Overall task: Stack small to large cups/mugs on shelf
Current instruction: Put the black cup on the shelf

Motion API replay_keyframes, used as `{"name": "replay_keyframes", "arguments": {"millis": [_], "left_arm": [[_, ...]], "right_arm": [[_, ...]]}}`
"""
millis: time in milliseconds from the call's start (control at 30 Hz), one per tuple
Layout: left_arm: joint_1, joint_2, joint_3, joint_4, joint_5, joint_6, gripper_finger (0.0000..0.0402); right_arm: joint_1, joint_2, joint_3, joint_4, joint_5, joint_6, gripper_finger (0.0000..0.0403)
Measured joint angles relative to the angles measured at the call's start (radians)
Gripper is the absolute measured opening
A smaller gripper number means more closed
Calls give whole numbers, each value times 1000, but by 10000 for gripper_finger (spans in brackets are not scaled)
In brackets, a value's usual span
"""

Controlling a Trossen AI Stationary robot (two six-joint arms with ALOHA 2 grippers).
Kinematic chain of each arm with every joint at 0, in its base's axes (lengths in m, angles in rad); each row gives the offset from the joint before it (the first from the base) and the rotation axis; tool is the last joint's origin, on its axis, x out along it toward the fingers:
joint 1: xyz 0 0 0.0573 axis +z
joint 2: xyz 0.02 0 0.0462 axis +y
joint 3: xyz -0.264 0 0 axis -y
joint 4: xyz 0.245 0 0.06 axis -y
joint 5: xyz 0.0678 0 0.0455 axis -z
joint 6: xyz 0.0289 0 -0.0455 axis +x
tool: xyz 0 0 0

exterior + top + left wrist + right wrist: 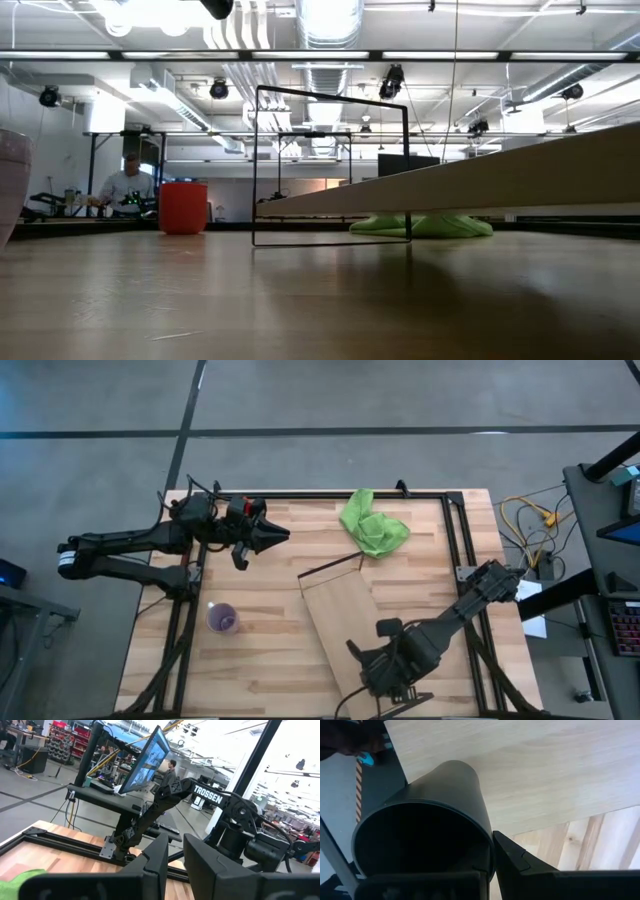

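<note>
The light-wood shelf [338,622] lies slanted at the table's middle; in the low view the shelf [480,180] is raised on a thin dark wire frame [330,165]. The purple cup [222,618] stands on the table left of it. The red cup [183,208] stands at the far left, mostly hidden under my left arm in the high view. My left gripper [272,535] is open and empty above the table, near the red cup. My right gripper [378,660] is over the shelf's near end, shut on the black cup [425,825]. My right gripper holds the black cup by its wall at the rim [487,852]. One finger [520,862] lies on the outside of the wall; the other is lost in the dark of the cup's mouth. The cup lies tilted, its mouth toward the wrist, over the shelf [530,765].
A crumpled green cloth [372,525] lies at the far side, just beyond the shelf's far end. A black metal frame [455,530] runs along the table's edges. Bare wood lies between the purple cup and the shelf. A person [125,185] sits in the room behind.
</note>
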Motion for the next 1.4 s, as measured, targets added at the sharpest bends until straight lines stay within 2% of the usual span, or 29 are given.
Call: {"name": "replay_keyframes", "arguments": {"millis": [1000,1400], "left_arm": [[0,0,-1,-2,0,0,47],[0,0,-1,-1,0,0,47]], "right_arm": [[11,39,0,27,-19,0,10],[11,39,0,34,-19,0,63]]}}
